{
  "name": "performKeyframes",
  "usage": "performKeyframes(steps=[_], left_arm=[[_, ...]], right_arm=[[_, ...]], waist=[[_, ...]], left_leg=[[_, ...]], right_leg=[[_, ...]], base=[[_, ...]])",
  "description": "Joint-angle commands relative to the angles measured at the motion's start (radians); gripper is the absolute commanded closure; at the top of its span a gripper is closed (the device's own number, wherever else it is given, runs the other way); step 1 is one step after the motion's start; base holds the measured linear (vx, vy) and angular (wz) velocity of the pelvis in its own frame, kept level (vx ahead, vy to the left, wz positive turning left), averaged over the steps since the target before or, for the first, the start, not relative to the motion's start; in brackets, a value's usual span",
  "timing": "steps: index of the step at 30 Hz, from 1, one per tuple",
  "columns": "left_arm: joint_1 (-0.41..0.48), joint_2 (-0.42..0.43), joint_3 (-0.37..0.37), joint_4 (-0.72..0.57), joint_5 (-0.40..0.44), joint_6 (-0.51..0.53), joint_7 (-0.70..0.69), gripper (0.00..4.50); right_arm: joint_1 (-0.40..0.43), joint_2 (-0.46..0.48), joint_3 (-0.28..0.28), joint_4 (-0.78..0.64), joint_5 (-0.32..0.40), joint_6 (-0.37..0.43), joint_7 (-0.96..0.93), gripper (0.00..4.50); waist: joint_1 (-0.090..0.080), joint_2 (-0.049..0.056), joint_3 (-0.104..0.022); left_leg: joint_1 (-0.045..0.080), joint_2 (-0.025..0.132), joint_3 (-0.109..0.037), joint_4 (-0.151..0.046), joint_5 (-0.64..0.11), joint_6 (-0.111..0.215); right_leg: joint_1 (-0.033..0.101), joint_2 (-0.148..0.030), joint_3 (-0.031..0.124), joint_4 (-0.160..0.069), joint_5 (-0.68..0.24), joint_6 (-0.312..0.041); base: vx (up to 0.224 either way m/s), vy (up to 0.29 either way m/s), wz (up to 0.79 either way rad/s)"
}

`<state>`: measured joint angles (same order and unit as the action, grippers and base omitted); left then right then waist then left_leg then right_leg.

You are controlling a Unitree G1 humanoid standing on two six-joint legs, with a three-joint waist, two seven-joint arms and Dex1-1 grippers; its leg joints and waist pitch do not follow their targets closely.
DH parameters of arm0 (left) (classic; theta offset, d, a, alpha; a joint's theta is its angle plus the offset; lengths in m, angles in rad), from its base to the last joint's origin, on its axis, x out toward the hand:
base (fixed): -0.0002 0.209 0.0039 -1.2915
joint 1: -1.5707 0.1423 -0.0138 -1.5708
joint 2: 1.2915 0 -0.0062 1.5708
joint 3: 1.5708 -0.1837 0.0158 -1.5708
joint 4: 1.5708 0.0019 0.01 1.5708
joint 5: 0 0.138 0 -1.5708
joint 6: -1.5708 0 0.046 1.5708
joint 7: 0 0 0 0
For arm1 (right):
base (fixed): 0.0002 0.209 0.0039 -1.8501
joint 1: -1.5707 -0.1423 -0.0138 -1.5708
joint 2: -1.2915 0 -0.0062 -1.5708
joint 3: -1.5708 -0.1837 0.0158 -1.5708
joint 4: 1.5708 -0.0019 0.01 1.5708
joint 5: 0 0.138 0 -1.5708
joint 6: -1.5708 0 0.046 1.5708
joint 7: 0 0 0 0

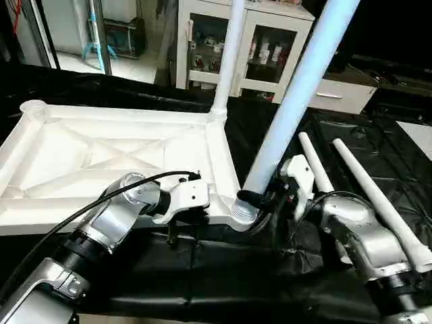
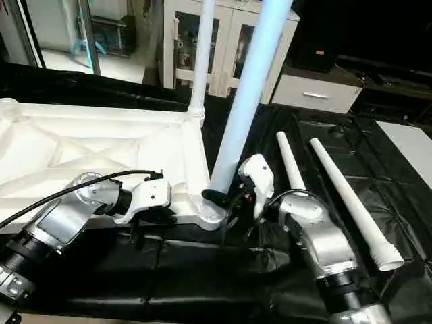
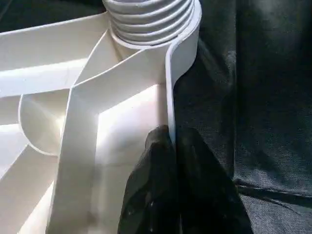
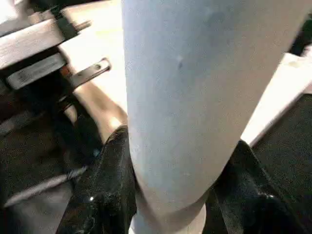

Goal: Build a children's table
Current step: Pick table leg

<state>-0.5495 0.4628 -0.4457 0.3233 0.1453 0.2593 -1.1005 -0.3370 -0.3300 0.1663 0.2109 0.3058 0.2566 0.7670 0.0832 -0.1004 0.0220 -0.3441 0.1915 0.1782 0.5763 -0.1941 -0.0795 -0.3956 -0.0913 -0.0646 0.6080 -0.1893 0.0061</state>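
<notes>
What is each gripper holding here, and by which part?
The left gripper pinches the table top's near side rim. The right gripper clasps the near leg low, just above its threaded base.

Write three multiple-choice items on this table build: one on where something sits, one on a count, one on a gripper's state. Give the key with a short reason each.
1. Where do the loose legs lie?
A. On the black sheet beside the robot's right arm
B. Inside the table top
C. On the white cabinet

2. How many legs stand upright in corner sockets of the table top?
A. None
B. Two
C. Four

3. What is the right gripper doing?
A. Hanging open over the sheet
B. Closed with its fingers around the near leg, close to its base
C. Pinching the rim of the table top

Key:
1 A: both lie side by side on the black sheet, right of the top.
2 B: the far leg stands at the far corner and the near one at the near corner.
3 B: the right wrist view shows black fingers on either side of the tube.
</notes>
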Motion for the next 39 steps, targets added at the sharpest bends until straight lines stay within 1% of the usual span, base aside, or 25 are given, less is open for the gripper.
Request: performKeyframes(steps=[1, 2, 4, 5, 6, 8, 10, 11, 12, 13, 15, 18, 19, 20, 21, 23, 25, 27, 29, 31, 35, 36, 37, 38, 39], left_arm=[[0.005, -0.030, 0.006, 0.010, -0.015, 0.019, 0.029, 4.50], [-0.002, -0.046, 0.019, 0.024, -0.018, 0.027, 0.054, 4.50], [-0.016, -0.079, 0.043, 0.051, -0.024, 0.051, 0.104, 4.50], [-0.016, -0.079, 0.043, 0.051, -0.024, 0.051, 0.104, 4.50], [-0.032, -0.118, 0.059, 0.072, -0.028, 0.085, 0.150, 4.50], [-0.045, -0.148, 0.070, 0.088, -0.027, 0.108, 0.190, 4.50], [-0.054, -0.166, 0.075, 0.102, -0.021, 0.122, 0.217, 4.50], [-0.062, -0.182, 0.080, 0.116, -0.015, 0.134, 0.244, 4.50], [-0.082, -0.219, 0.093, 0.150, 0.001, 0.161, 0.308, 4.50], [-0.094, -0.237, 0.100, 0.167, 0.007, 0.175, 0.341, 4.50], [-0.120, -0.270, 0.110, 0.197, 0.020, 0.195, 0.400, 4.50], [-0.145, -0.297, 0.124, 0.213, 0.020, 0.209, 0.448, 4.50], [-0.145, -0.297, 0.124, 0.213, 0.020, 0.209, 0.448, 4.50], [-0.157, -0.309, 0.129, 0.222, 0.018, 0.215, 0.466, 4.50], [-0.160, -0.311, 0.129, 0.225, 0.019, 0.216, 0.470, 4.50], [-0.163, -0.314, 0.132, 0.229, 0.019, 0.217, 0.475, 4.50], [-0.166, -0.315, 0.134, 0.234, 0.018, 0.219, 0.475, 4.50], [-0.166, -0.314, 0.130, 0.239, 0.019, 0.219, 0.475, 4.50], [-0.165, -0.312, 0.128, 0.241, 0.019, 0.219, 0.474, 4.50], [-0.165, -0.311, 0.128, 0.242, 0.017, 0.219, 0.475, 4.50], [-0.169, -0.308, 0.133, 0.251, 0.014, 0.215, 0.477, 4.50], [-0.169, -0.306, 0.133, 0.253, 0.014, 0.213, 0.477, 4.50], [-0.169, -0.305, 0.132, 0.254, 0.014, 0.212, 0.477, 4.50], [-0.169, -0.304, 0.132, 0.254, 0.014, 0.212, 0.476, 4.50], [-0.170, -0.302, 0.133, 0.256, 0.013, 0.210, 0.476, 4.50]], right_arm=[[0.024, -0.017, -0.016, 0.154, -0.124, 0.072, -0.161, 2.67], [0.017, -0.004, -0.024, 0.161, -0.124, 0.075, -0.189, 2.67], [-0.001, 0.036, -0.044, 0.179, -0.131, 0.094, -0.276, 2.67], [-0.001, 0.036, -0.044, 0.179, -0.131, 0.094, -0.276, 2.67], [-0.036, 0.091, -0.052, 0.224, -0.147, 0.103, -0.378, 2.67], [-0.069, 0.128, -0.057, 0.274, -0.157, 0.109, -0.448, 2.67], [-0.094, 0.150, -0.066, 0.317, -0.164, 0.109, -0.505, 2.67], [-0.118, 0.171, -0.081, 0.359, -0.165, 0.106, -0.564, 2.67], [-0.171, 0.213, -0.117, 0.451, -0.165, 0.086, -0.709, 2.67], [-0.195, 0.237, -0.147, 0.492, -0.154, 0.079, -0.779, 2.67], [-0.237, 0.275, -0.193, 0.568, -0.148, 0.051, -0.914, 2.67], [-0.266, 0.301, -0.210, 0.620, -0.160, 0.014, -1.004, 2.67], [-0.266, 0.301, -0.210, 0.620, -0.160, 0.014, -1.004, 2.67], [-0.285, 0.316, -0.223, 0.651, -0.162, -0.012, -1.060, 2.67], [-0.291, 0.320, -0.224, 0.659, -0.164, -0.024, -1.074, 2.67], [-0.303, 0.323, -0.228, 0.674, -0.159, -0.037, -1.093, 2.67], [-0.330, 0.325, -0.225, 0.701, -0.159, -0.059, -1.106, 2.67], [-0.351, 0.326, -0.220, 0.730, -0.163, -0.077, -1.108, 2.67], [-0.364, 0.329, -0.213, 0.745, -0.163, -0.091, -1.104, 2.67], [-0.373, 0.334, -0.210, 0.752, -0.165, -0.104, -1.093, 2.67], [-0.393, 0.342, -0.181, 0.761, -0.178, -0.148, -1.047, 2.67], [-0.396, 0.341, -0.166, 0.753, -0.186, -0.154, -1.028, 2.67], [-0.400, 0.342, -0.160, 0.750, -0.188, -0.163, -1.017, 2.32], [-0.403, 0.340, -0.152, 0.740, -0.191, -0.168, -1.002, 2.11], [-0.404, 0.338, -0.144, 0.724, -0.193, -0.171, -0.985, 2.11]], waist=[[-0.004, 0.024, -0.024], [-0.005, 0.021, -0.025], [-0.010, 0.024, -0.022], [-0.011, 0.024, -0.023], [-0.018, 0.022, -0.024], [-0.027, 0.025, -0.024], [-0.031, 0.027, -0.025], [-0.034, 0.027, -0.025], [-0.036, 0.026, -0.024], [-0.042, 0.026, -0.026], [-0.044, 0.026, -0.028], [-0.043, 0.026, -0.029], [-0.044, 0.026, -0.030], [-0.042, 0.022, -0.032], [-0.038, 0.023, -0.036], [-0.037, 0.022, -0.036], [-0.036, 0.022, -0.040], [-0.035, 0.022, -0.039], [-0.034, 0.023, -0.037], [-0.037, 0.024, -0.035], [-0.040, 0.025, -0.034], [-0.040, 0.027, -0.033], [-0.041, 0.025, -0.033], [-0.041, 0.025, -0.033], [-0.041, 0.027, -0.034]], left_leg=[[0.004, 0.040, -0.028, -0.089, -0.447, -0.064], [0.005, 0.040, -0.030, -0.089, -0.454, -0.064], [0.008, 0.038, -0.032, -0.090, -0.477, -0.065], [0.009, 0.038, -0.033, -0.091, -0.485, -0.064], [0.006, 0.038, -0.035, -0.091, -0.488, -0.067], [0.002, 0.036, -0.041, -0.094, -0.490, -0.075], [0.002, 0.037, -0.042, -0.095, -0.491, -0.074], [0.002, 0.037, -0.040, -0.095, -0.484, -0.075], [0.004, 0.036, -0.040, -0.096, -0.486, -0.077], [0.004, 0.033, -0.039, -0.094, -0.487, -0.080], [0.008, 0.032, -0.037, -0.092, -0.483, -0.083], [0.008, 0.032, -0.032, -0.091, -0.469, -0.073], [0.005, 0.032, -0.030, -0.090, -0.445, -0.073], [0.003, 0.031, -0.027, -0.089, -0.427, -0.069], [0.002, 0.031, -0.023, -0.087, -0.376, -0.068], [0.002, 0.031, -0.019, -0.085, -0.361, -0.062], [-0.004, 0.030, -0.018, -0.085, -0.318, -0.059], [-0.006, 0.030, -0.015, -0.084, -0.293, -0.053], [-0.007, 0.030, -0.015, -0.085, -0.293, -0.052], [-0.006, 0.031, -0.017, -0.087, -0.319, -0.057], [-0.004, 0.032, -0.018, -0.088, -0.358, -0.062], [-0.004, 0.032, -0.019, -0.089, -0.365, -0.062], [-0.006, 0.031, -0.019, -0.089, -0.366, -0.060], [-0.007, 0.031, -0.019, -0.089, -0.363, -0.059], [-0.007, 0.032, -0.019, -0.088, -0.350, -0.056]], right_leg=[[0.017, -0.059, 0.040, -0.101, -0.472, -0.104], [0.017, -0.062, 0.039, -0.104, -0.497, -0.092], [0.011, -0.058, 0.038, -0.109, -0.514, -0.082], [0.011, -0.059, 0.036, -0.110, -0.523, -0.080], [0.011, -0.061, 0.035, -0.110, -0.528, -0.082], [0.014, -0.060, 0.031, -0.111, -0.532, -0.076], [0.016, -0.060, 0.030, -0.112, -0.508, -0.078], [0.012, -0.061, 0.033, -0.110, -0.485, -0.085], [0.011, -0.059, 0.032, -0.111, -0.483, -0.085], [0.009, -0.058, 0.033, -0.108, -0.478, -0.090], [0.007, -0.057, 0.033, -0.108, -0.452, -0.088], [0.006, -0.057, 0.037, -0.107, -0.400, -0.093], [0.007, -0.054, 0.039, -0.101, -0.358, -0.101], [0.010, -0.053, 0.038, -0.100, -0.340, -0.102], [0.009, -0.052, 0.041, -0.092, -0.270, -0.113], [0.010, -0.049, 0.041, -0.089, -0.249, -0.116], [0.019, -0.049, 0.040, -0.082, -0.199, -0.124], [0.021, -0.049, 0.041, -0.079, -0.172, -0.129], [0.022, -0.049, 0.041, -0.081, -0.188, -0.129], [0.020, -0.049, 0.040, -0.085, -0.225, -0.123], [0.016, -0.050, 0.040, -0.091, -0.278, -0.114], [0.015, -0.050, 0.040, -0.092, -0.286, -0.112], [0.015, -0.050, 0.040, -0.092, -0.290, -0.112], [0.016, -0.050, 0.041, -0.092, -0.287, -0.113], [0.017, -0.050, 0.041, -0.090, -0.271, -0.116]], base=[[0.000, 0.000, 0.00], [0.000, 0.000, 0.00], [0.000, 0.000, 0.00], [0.000, 0.000, 0.00], [0.000, 0.000, 0.00], [0.000, 0.000, 0.00], [0.000, 0.000, 0.00], [0.000, 0.000, 0.00], [0.000, 0.000, 0.00], [0.000, 0.000, 0.00], [0.000, 0.000, 0.00], [0.000, 0.000, 0.00], [0.000, 0.000, 0.00], [0.000, 0.000, 0.00], [0.000, 0.000, 0.00], [0.000, 0.000, 0.00], [0.000, 0.000, 0.00], [0.000, 0.000, 0.00], [0.000, 0.000, 0.00], [0.000, 0.000, 0.00], [0.000, 0.000, 0.00], [0.000, 0.000, 0.00], [0.000, 0.000, 0.00], [0.000, 0.000, 0.00], [0.000, 0.000, 0.00]])
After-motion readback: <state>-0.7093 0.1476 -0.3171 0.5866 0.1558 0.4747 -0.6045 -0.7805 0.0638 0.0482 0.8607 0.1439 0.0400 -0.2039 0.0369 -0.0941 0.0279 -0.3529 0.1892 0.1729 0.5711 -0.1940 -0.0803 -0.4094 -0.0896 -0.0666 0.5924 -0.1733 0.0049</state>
